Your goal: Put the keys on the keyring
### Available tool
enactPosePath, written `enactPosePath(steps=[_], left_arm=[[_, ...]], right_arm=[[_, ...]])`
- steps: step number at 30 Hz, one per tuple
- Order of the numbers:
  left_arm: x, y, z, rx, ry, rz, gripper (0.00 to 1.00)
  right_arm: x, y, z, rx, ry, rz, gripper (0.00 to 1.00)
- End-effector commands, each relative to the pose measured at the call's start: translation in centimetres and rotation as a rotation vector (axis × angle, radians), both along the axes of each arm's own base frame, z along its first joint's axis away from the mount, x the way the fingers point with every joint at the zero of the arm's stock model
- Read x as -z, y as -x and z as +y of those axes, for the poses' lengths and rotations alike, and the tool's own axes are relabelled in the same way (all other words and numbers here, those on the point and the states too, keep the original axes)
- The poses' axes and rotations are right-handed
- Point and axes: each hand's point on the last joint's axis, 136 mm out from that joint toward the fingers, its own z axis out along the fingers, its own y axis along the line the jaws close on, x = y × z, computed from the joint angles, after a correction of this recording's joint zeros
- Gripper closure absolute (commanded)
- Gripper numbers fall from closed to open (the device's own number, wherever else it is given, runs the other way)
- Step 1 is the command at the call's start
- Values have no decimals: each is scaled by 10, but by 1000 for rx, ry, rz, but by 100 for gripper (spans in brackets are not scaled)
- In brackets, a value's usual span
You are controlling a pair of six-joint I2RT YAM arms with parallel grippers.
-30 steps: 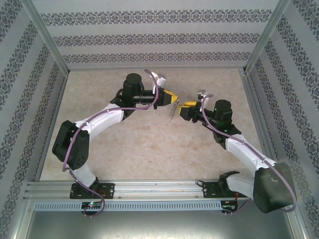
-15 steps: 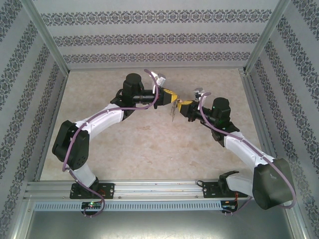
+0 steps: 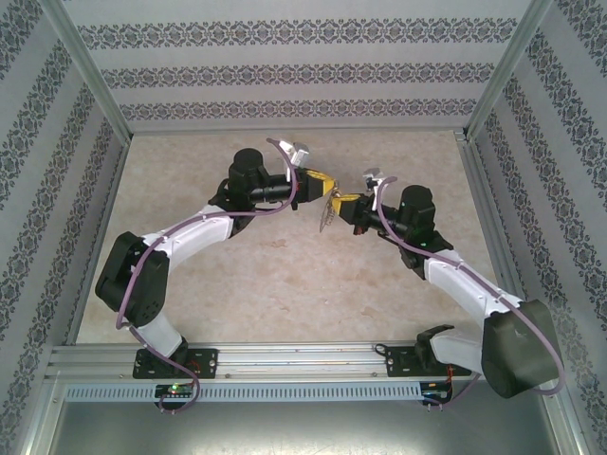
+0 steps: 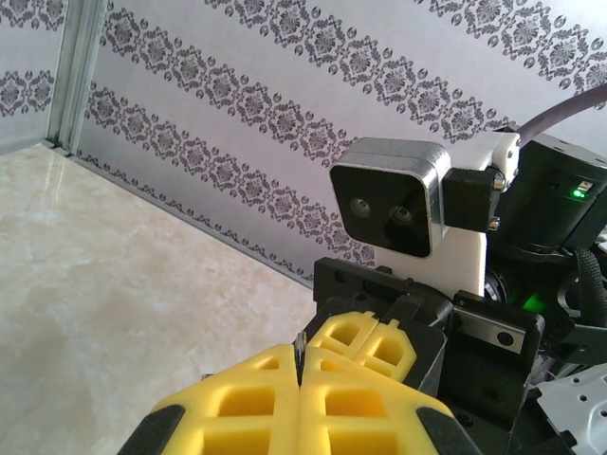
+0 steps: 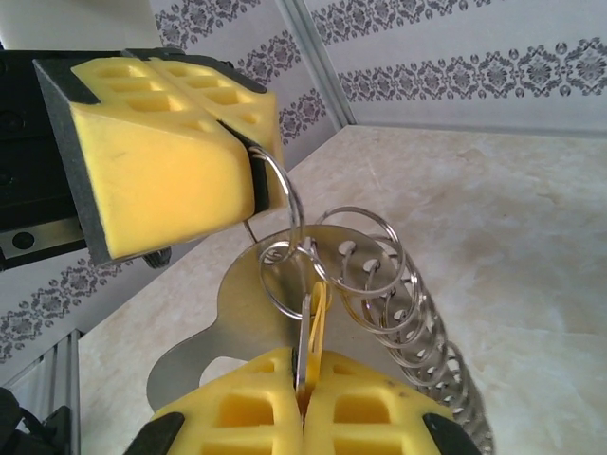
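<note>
Your right pincer (image 5: 303,403) has swung in and closed on the key (image 5: 319,318), meeting your left pincer (image 3: 325,187), which is clamped on the keyring (image 5: 292,210).

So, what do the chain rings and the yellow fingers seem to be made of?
The chain rings look like thin polished steel wire: silvery, with bright glints. The yellow fingers look like moulded plastic or firm rubber, matte, with hollow cells. Which of the two, I cannot tell.
</note>
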Motion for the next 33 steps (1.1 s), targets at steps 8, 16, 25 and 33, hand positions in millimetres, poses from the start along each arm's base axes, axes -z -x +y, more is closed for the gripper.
enactPosePath(steps=[8, 16, 25, 33], left_arm=[[-41, 13, 4, -15, 123, -133, 100], [-40, 13, 7, -37, 144, -144, 100], [-39, 14, 6, -53, 190, -147, 100], [-37, 16, 3, -61, 197, -147, 100]], right_arm=[[-7, 5, 22, -94, 14, -10, 100], [-12, -3, 9, -34, 0, -17, 100], [-19, -5, 20, -67, -25, -13, 100], [-16, 1, 36, -141, -11, 3, 100]])
